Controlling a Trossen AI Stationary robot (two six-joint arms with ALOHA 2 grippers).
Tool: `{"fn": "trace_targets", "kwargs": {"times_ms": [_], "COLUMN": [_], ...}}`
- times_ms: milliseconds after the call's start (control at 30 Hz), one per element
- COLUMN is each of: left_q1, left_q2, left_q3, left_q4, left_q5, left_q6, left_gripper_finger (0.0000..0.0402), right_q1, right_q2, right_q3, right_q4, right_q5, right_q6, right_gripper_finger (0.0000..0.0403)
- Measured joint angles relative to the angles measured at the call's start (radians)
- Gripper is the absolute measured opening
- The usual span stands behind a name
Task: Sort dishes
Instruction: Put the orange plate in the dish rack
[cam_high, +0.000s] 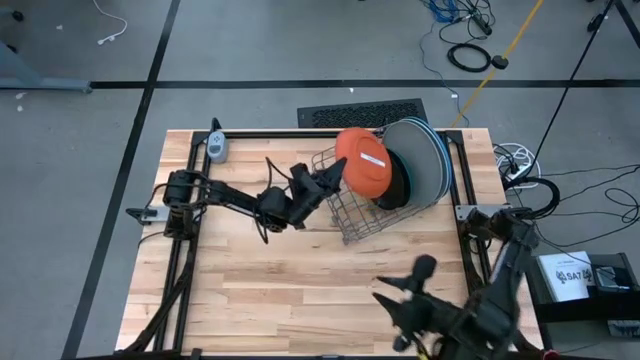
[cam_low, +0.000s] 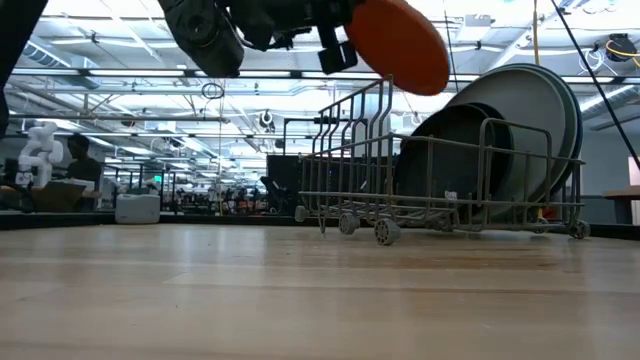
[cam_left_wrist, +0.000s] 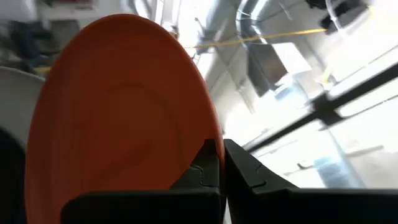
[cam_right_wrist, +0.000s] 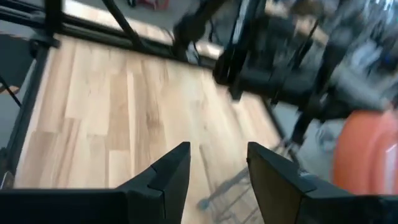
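Presently the orange plate (cam_high: 363, 161) is being gripped by its rim in the clenched left gripper (cam_high: 330, 178) and held above the dish rack (cam_high: 362, 212), near one o'clock on the table (cam_high: 260, 270). Darker and pale plates (cam_high: 425, 160) are already being held upright in the rack, so sorting is judged well advanced, while the right gripper (cam_right_wrist: 217, 163) is being kept released at five o'clock.

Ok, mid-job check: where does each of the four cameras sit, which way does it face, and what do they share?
High view: overhead, straight down; both arms, left gripper holding the orange plate above the wire rack.
Low view: table height, level across; left arm from above, orange plate, racked plates.
Left wrist view: along its fingers clamped on the plate.
Right wrist view: past its open fingers over the table.
Shared: every view shows the orange plate.
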Motion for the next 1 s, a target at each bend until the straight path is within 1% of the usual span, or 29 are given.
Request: {"fn": "trace_targets", "kwargs": {"times_ms": [133, 233, 300, 367, 433, 500, 667, 733, 800, 867, 933, 1000], "left_q1": [0.032, 0.042, 0.043, 0.029, 0.005, -0.024, -0.062, -0.067, -0.07, -0.07, -0.067, -0.066], "left_q2": [-0.044, -0.086, -0.111, -0.127, -0.128, -0.12, -0.118, -0.117, -0.109, -0.09, -0.051, -0.007], "left_q3": [-0.005, -0.005, -0.006, -0.006, -0.007, -0.008, -0.008, -0.008, -0.006, 0.002, 0.033, 0.074], "left_q4": [0.0, -0.004, -0.053, -0.149, -0.252, -0.32, -0.396, -0.415, -0.421, -0.433, -0.437, -0.443], "left_q5": [0.081, 0.147, 0.175, 0.179, 0.142, 0.086, -0.094, -0.144, -0.171, -0.179, -0.181, -0.175], "left_q6": [0.013, 0.087, 0.122, 0.119, 0.085, 0.069, 0.106, 0.103, 0.074, -0.003, -0.057, -0.073], "left_gripper_finger": [0.0, 0.0, 0.0, 0.0, 0.0, 0.0, 0.0, 0.0, 0.0, 0.0, 0.0, 0.0], "right_q1": [-0.084, -0.128, -0.141, -0.143, -0.135, -0.117, -0.053, -0.024, 0.004, 0.026, 0.04, 0.053], "right_q2": [0.009, 0.018, 0.018, 0.018, 0.014, 0.002, -0.02, -0.02, -0.02, -0.02, -0.02, -0.021], "right_q3": [-0.012, -0.038, -0.045, -0.045, -0.045, -0.045, -0.043, -0.043, -0.043, -0.043, -0.043, -0.043], "right_q4": [0.0, -0.001, -0.002, -0.001, -0.001, -0.002, -0.032, -0.032, -0.032, -0.032, -0.031, -0.032], "right_q5": [-0.104, -0.168, -0.169, -0.137, -0.088, -0.044, 0.022, 0.067, 0.123, 0.156, 0.18, 0.199], "right_q6": [0.053, 0.054, 0.029, -0.004, -0.03, -0.045, -0.022, -0.035, -0.055, -0.064, -0.066, -0.072], "right_gripper_finger": [0.0153, 0.0153, 0.0153, 0.0153, 0.0153, 0.0153, 0.0153, 0.0153, 0.0153, 0.0153, 0.0153, 0.0153]}}
